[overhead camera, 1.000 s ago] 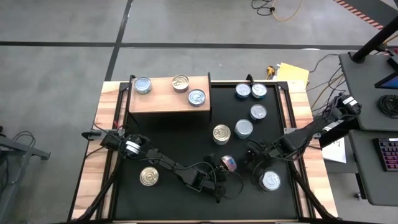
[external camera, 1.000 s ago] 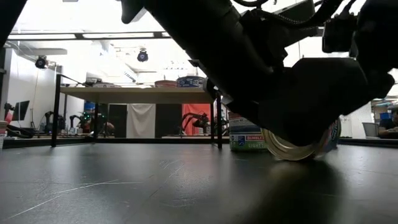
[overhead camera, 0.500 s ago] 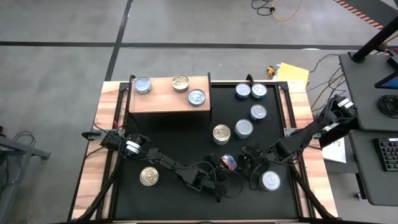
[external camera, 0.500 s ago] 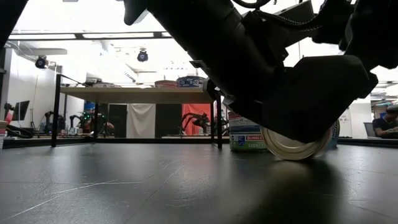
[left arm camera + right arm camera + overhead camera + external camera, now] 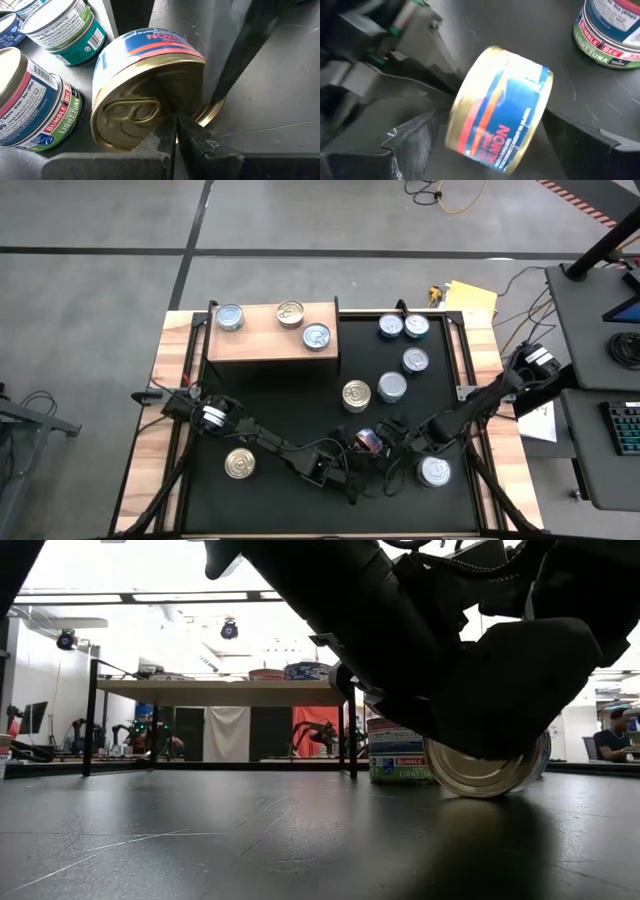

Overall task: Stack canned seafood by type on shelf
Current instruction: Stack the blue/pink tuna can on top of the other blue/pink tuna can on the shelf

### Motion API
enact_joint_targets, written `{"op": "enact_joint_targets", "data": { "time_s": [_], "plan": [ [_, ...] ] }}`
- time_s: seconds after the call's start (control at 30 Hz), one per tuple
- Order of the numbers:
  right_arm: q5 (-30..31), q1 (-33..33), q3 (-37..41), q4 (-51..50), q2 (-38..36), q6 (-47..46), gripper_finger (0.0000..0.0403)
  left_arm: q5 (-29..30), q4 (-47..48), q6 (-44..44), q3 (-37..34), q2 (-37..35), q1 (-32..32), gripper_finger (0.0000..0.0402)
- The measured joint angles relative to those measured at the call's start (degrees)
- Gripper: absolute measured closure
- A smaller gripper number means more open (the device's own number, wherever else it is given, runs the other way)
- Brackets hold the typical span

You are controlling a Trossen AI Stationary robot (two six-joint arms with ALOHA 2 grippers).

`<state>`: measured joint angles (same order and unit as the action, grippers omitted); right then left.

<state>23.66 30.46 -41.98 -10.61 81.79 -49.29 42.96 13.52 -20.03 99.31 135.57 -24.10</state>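
The right gripper [image 5: 392,442] has been shifted toward the tipped can [image 5: 368,442] near the table's [image 5: 300,390] middle, fingers spread wide either side of it. The shelf [image 5: 270,345] at the back-left is loaded with three cans only (mixed tops, none stacked). Eight tins are left on the table, so most sorting is judged undone. The left gripper [image 5: 176,131], fingers closed with nothing held, is pressed against the tipped can's gold top.
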Motion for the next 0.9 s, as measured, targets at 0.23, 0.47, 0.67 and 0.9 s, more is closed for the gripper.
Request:
{"op": "enact_joint_targets", "data": {
  "time_s": [0.23,0.47,0.67,0.9],
  "plan": [
    [2.13,-0.09,-0.02,-0.11,1.56,-0.8,0.0122,0.0,0.15,0.04,0.0,-0.38,-0.11,0.0401],
    [3.21,-0.12,-0.02,-1.44,0.81,0.36,0.0214,-3.06,0.45,6.88,0.0,-3.45,-1.56,0.0401],
    [1.38,-0.09,-0.02,-1.46,0.08,2.67,0.0214,-9.62,5.4,15.48,-0.01,-9.45,-2.25,0.0402],
    [0.23,0.26,1.06,1.02,-1.32,5.41,0.0214,-9.52,15.18,19.42,-1.07,-17.68,-2.23,0.0402]
  ]
}}
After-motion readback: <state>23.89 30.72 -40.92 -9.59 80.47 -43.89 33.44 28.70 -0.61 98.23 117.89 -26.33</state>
